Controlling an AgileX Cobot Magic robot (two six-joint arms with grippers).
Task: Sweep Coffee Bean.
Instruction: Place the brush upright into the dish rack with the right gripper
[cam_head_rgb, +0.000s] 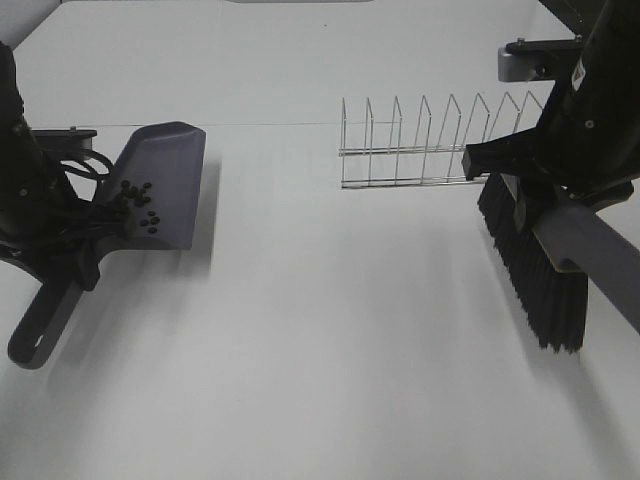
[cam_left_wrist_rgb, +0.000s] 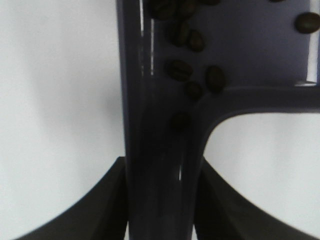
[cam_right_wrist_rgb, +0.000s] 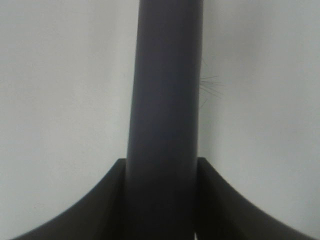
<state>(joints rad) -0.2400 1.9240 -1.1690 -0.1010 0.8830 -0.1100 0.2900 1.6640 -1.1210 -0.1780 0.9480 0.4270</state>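
Note:
Several dark coffee beans (cam_head_rgb: 138, 203) lie in the grey dustpan (cam_head_rgb: 165, 185) at the left, lifted and tilted above the white table. Up close, the coffee beans (cam_left_wrist_rgb: 180, 70) sit by the root of the dustpan's handle (cam_left_wrist_rgb: 160, 165). My left gripper (cam_head_rgb: 85, 255) is shut on that handle, its fingers (cam_left_wrist_rgb: 100, 205) on both sides of it. At the right, a brush with black bristles (cam_head_rgb: 535, 275) hangs over the table. My right gripper (cam_head_rgb: 560, 215) is shut on the brush's grey handle (cam_right_wrist_rgb: 165, 110), fingers (cam_right_wrist_rgb: 95, 210) flanking it.
A wire dish rack (cam_head_rgb: 430, 145) stands at the back, just left of the brush. The white table (cam_head_rgb: 330, 340) stretches between the dustpan and the brush.

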